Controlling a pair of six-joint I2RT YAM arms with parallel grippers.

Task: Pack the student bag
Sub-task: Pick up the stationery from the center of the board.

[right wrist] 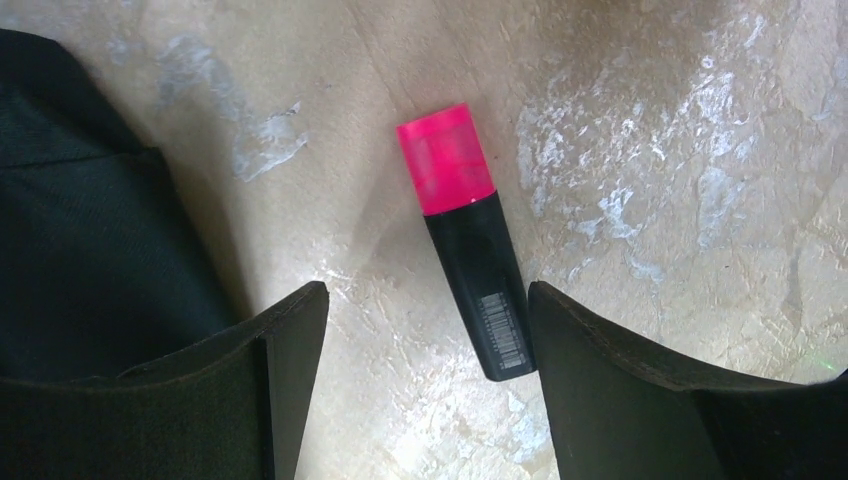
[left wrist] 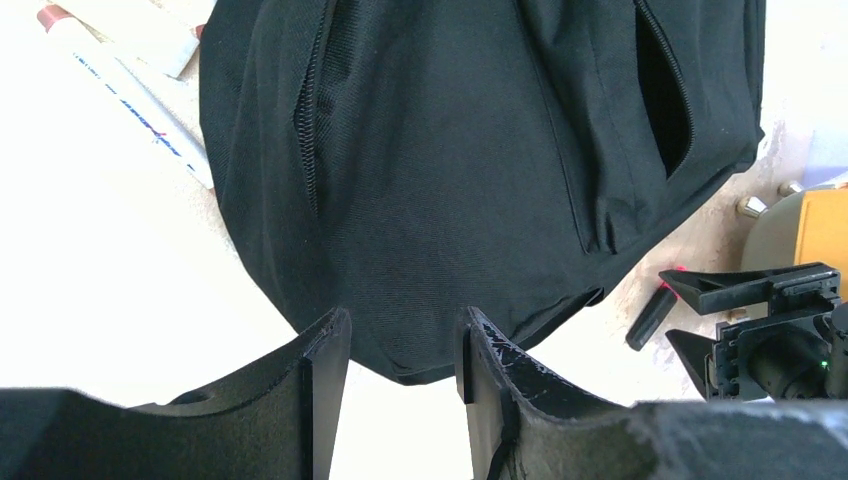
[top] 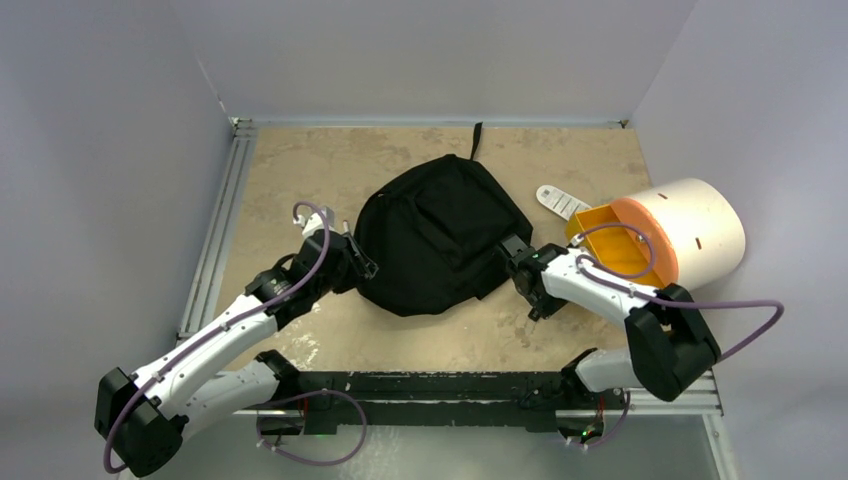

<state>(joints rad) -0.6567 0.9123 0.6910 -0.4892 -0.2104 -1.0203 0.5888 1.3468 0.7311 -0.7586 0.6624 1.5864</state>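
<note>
On table [top: 300, 170] — one bag [top: 440, 235], one highlighter [right wrist: 468, 245].

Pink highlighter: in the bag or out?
Out. The pink highlighter lies flat on the table, capped, beside the student bag, between the open right claw's fingers.

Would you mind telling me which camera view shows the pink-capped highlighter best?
The right wrist view: the highlighter lies whole between the open fingers of the right gripper. The left wrist view catches it small near the student bag; the top view hides it.
</note>
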